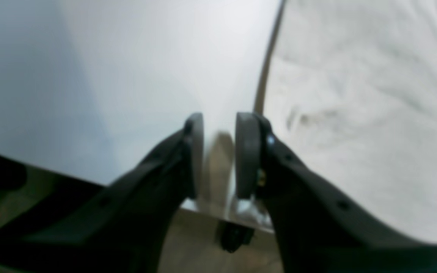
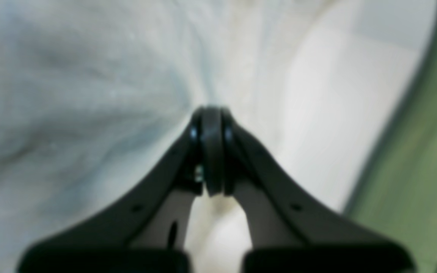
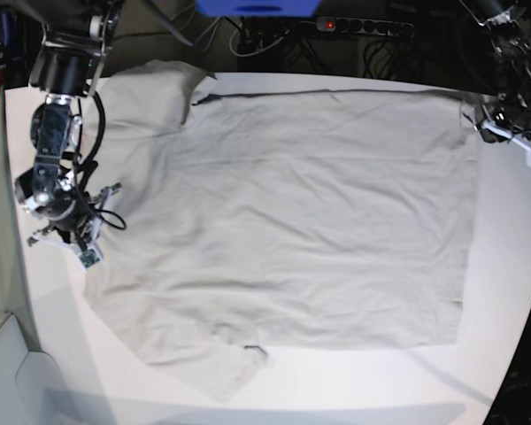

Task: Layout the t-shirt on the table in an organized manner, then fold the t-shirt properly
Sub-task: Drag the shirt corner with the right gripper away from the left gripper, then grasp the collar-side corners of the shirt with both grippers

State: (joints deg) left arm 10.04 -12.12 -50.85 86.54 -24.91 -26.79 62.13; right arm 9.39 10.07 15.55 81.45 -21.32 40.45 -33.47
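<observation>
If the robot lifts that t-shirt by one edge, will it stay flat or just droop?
Probably droop: the t-shirt lies thin and wrinkled on the table, following the surface like soft cloth. It looks light, since it spreads wide with no bulk. Pushed, it would likely bunch rather than slide whole, as the creases near its edges suggest.

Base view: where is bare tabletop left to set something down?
The smooth white table shows a bare band along the near edge below the light grey-beige cotton t-shirt, and a strip on this view's right beside the hem. The shirt covers the centre; the view's left edge is crowded by the right gripper.
</observation>
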